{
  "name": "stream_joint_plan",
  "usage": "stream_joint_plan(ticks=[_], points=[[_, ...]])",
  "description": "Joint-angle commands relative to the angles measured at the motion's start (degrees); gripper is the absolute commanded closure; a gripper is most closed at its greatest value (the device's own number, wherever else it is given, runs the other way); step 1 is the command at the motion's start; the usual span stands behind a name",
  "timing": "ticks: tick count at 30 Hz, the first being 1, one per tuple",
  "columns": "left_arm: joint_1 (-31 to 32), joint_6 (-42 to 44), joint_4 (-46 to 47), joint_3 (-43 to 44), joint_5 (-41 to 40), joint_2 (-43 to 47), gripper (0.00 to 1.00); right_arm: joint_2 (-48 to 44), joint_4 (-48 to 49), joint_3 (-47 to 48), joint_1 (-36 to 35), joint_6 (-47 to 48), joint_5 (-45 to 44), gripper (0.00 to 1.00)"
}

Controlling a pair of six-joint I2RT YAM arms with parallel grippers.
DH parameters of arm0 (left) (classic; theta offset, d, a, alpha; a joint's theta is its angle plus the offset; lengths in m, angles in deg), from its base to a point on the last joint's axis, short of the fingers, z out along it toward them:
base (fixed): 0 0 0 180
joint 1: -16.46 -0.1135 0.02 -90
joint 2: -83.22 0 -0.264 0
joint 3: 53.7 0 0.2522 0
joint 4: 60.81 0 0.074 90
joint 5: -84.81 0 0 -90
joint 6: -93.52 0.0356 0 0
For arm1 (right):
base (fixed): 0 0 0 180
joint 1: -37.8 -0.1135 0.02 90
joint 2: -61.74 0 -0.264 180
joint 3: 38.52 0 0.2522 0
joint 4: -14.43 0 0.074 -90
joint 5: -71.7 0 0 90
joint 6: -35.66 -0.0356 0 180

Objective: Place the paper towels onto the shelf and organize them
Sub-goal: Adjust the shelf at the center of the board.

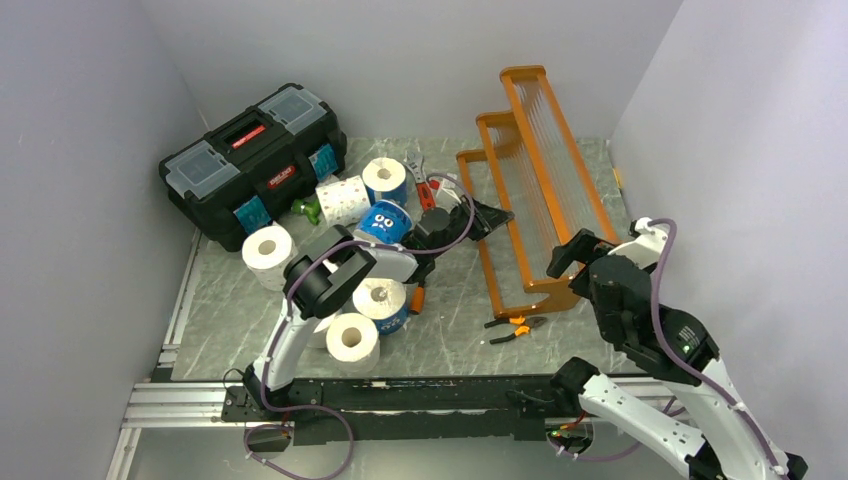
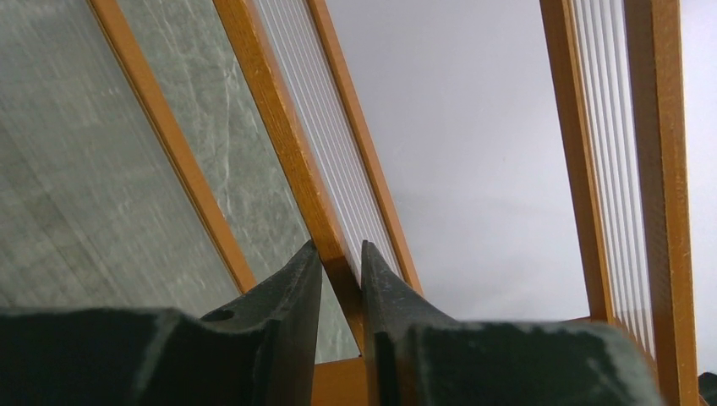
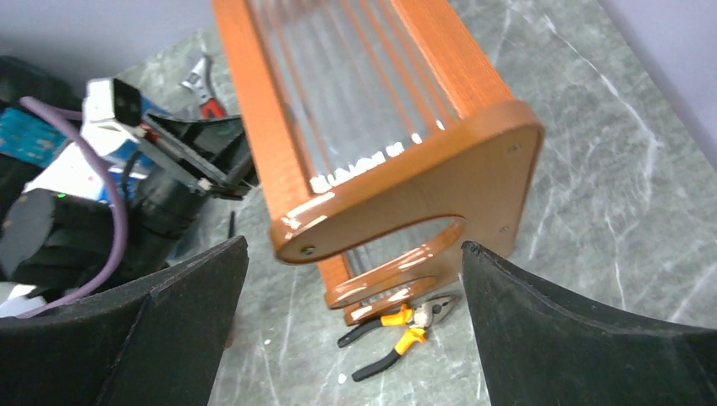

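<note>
1. plainly, the orange-brown wooden slatted shelf (image 1: 523,72) is stiff and looks light, but it is long and awkward. it appears to be standing upright rather than tipped over. i judge it best held by its solid rails or its rounded end panel (image 3: 473,169), not by the thin pale slats, which could flex or crack.
2. the left gripper (image 2: 341,254) is slightly open at one of the shelf's orange rails. the right gripper (image 3: 353,245) stands wide apart, with one finger on either side of the end panel and not closed on it.
3. the short fat paper towel rolls (image 1: 352,340) lie in a loose cluster left of the shelf, and none is on it. they should be light, soft and easily crushed. a gentle squeeze across the body seems safest, and the wrapped ones may be slippery.
4. count: one shelf, seemingly with three tiers. six rolls show plainly, three white and three blue-wrapped (image 1: 385,222). a seventh may hide behind the left arm, but i cannot tell.
5. one black plastic toolbox (image 1: 250,160) sits far left of the shelf. one pair of orange-handled pliers (image 1: 515,328) lies just beside the shelf's near end.
</note>
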Motion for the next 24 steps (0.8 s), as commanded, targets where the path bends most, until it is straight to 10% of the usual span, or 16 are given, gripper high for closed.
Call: stream_joint_plan(ticks=[1,6,7,8,24], points=[[-0.80,3.10,-1.27,-1.15,7.81,4.40,0.66,1.30,3.35,5.18,-0.05,5.60,5.87,0.00],[-4.16,4.69,-6.09,-4.19,11.11,8.52,0.35,2.83,3.19,7.48,-0.16,8.12,10.12,0.00],[-4.64,5.67,-7.83,-3.99,11.73,9.24,0.07,2.95,3.24,7.63,-0.10,8.43,10.55,0.00],[-5.15,6.78,-9.83,-3.50,12.45,9.79,0.01,2.97,3.34,7.80,-0.13,8.85,10.86,0.00],[-14.14,16.50,-34.25,25.59,29.99,-3.17,0.09,-0.11,6.27,7.54,-0.12,12.72,13.41,0.00]])
